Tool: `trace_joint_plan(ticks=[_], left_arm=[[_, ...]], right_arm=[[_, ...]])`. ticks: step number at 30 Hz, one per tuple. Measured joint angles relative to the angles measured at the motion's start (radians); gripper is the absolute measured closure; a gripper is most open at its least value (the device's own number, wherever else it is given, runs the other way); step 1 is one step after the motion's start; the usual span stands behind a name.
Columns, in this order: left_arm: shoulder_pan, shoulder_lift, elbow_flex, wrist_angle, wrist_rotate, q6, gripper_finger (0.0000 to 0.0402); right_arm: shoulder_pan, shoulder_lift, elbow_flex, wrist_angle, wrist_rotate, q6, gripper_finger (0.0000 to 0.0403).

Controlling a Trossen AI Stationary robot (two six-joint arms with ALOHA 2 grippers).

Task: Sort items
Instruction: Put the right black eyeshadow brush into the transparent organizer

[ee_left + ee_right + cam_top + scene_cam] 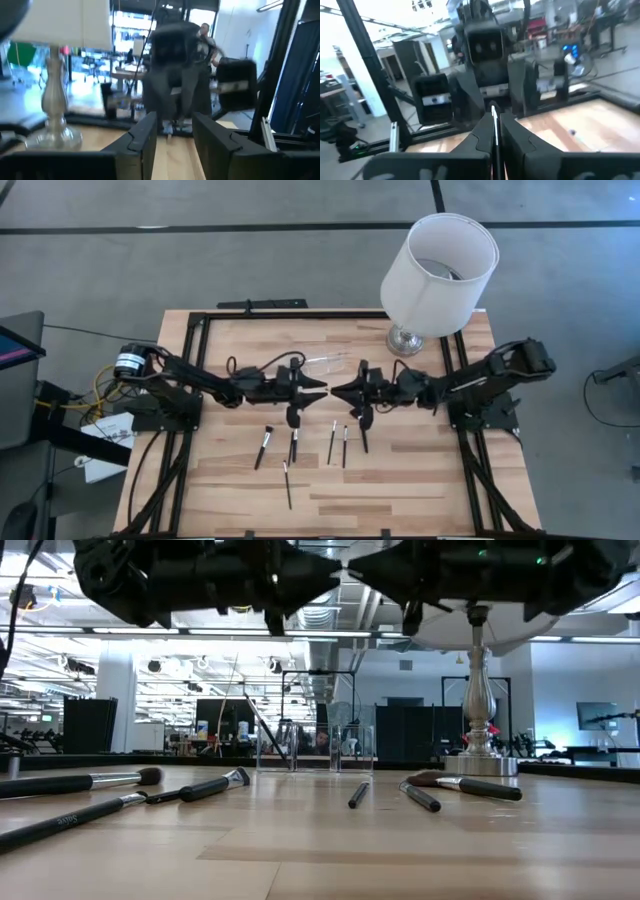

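Observation:
Several slim black-handled makeup brushes lie on the wooden table [420,480], among them one [263,447] at the left, one [287,485] nearer the front edge and a pair [338,444] in the middle. The low view shows them flat on the wood, for example a brush [215,785] and a fluffy-headed one [470,786]. Both arms meet tip to tip above the table's middle. My right gripper [340,391] [494,140] is shut on a thin brush [493,114] that sticks out between its fingers. My left gripper [320,390] [175,145] faces it with its fingers apart and nothing between them.
A small clear plastic container [325,361] [315,748] stands just behind the grippers. The white-shaded lamp [437,270] on its silvery base [478,755] occupies the back right corner. A black frame [190,360] runs along the table's sides.

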Motion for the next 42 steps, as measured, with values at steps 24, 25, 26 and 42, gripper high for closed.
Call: trace_joint_plan(ticks=[24, 25, 26, 42], left_arm=[[0.0, -0.04, 0.002, -0.004, 0.041, 0.033, 0.0279], [0.0, -0.04, 0.002, -0.002, 0.041, 0.033, 0.0279], [0.0, -0.04, 0.003, -0.002, 0.04, 0.033, 0.028], [0.0, -0.066, 0.0, -0.013, 0.042, 0.045, 0.0279]], right_arm=[[-0.029, 0.091, 0.09, 0.073, -0.099, 0.039, 0.0393], [-0.029, 0.091, 0.09, 0.079, -0.099, 0.032, 0.0393], [-0.029, 0.091, 0.09, 0.081, -0.098, 0.022, 0.0392], [-0.023, 0.09, 0.092, 0.114, -0.094, -0.01, 0.0389]])
